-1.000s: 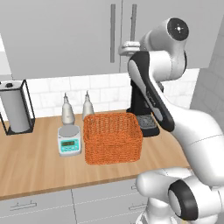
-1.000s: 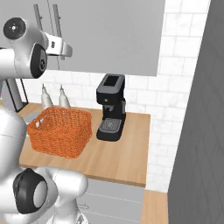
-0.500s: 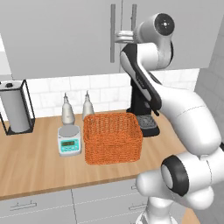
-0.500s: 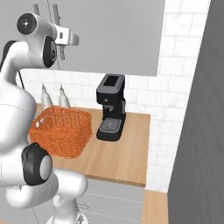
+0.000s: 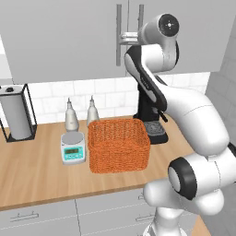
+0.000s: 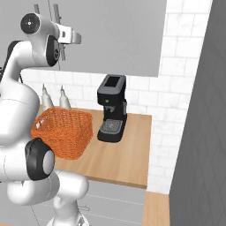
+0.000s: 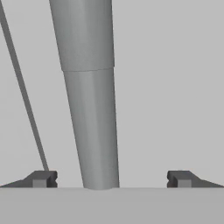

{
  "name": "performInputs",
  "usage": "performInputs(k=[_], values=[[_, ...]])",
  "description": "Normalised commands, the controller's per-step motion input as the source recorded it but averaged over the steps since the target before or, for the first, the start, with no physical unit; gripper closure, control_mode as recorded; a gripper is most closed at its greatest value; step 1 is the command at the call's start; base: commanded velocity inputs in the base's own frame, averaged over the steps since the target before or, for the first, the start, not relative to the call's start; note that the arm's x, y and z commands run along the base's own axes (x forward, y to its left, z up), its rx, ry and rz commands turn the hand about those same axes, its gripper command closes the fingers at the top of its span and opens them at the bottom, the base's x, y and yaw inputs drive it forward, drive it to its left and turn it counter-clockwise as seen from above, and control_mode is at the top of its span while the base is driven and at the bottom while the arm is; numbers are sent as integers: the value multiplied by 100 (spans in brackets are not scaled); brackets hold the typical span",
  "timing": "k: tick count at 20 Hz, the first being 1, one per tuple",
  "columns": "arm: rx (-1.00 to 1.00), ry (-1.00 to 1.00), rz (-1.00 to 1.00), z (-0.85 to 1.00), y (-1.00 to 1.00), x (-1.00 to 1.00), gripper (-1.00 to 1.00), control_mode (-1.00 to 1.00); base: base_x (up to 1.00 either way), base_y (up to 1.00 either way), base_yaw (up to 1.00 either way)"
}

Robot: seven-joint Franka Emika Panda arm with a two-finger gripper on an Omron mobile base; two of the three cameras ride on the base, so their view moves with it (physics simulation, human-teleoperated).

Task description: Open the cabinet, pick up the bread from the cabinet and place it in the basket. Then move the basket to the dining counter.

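The cabinet [image 5: 60, 41] hangs above the counter with both doors closed. My gripper [image 5: 121, 37] is raised at the right door's vertical bar handle [image 5: 119, 18]. In the hand view the handle [image 7: 89, 109] stands between my fingertips [image 7: 41, 178], with a gap on each side, and my gripper [image 7: 111, 179] is open. From the right, the gripper [image 6: 74, 38] points at the cabinet [image 6: 119, 31]. The orange wicker basket [image 5: 119, 145] [image 6: 62, 132] sits below on the wood counter. The bread is hidden behind the closed doors. The dining counter is out of view.
A digital scale [image 5: 73, 147] stands left of the basket, with two bottles [image 5: 70, 115] behind it. A black coffee machine [image 5: 152, 124] [image 6: 112, 108] stands to the basket's right. A paper towel holder [image 5: 18, 113] is at the far left. A grey wall [image 6: 198, 132] bounds the right.
The arm has swung up and forward, bringing the gripper from just in front of the cabinet to the cabinet handle. Basket and counter things have not moved.
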Motion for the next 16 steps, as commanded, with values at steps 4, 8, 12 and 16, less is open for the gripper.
performInputs(k=[4, 8, 12, 16], values=[[0, 0, 0, 0, 0, 35, -100, -100, 0, 0, 0], [0, 0, 0, 0, 1, 20, 100, -100, 0, 0, 0], [0, 0, 0, 0, 0, 5, 100, -100, 0, 0, 0], [0, 0, 0, 0, 0, 0, 100, -100, 0, 0, 0]])
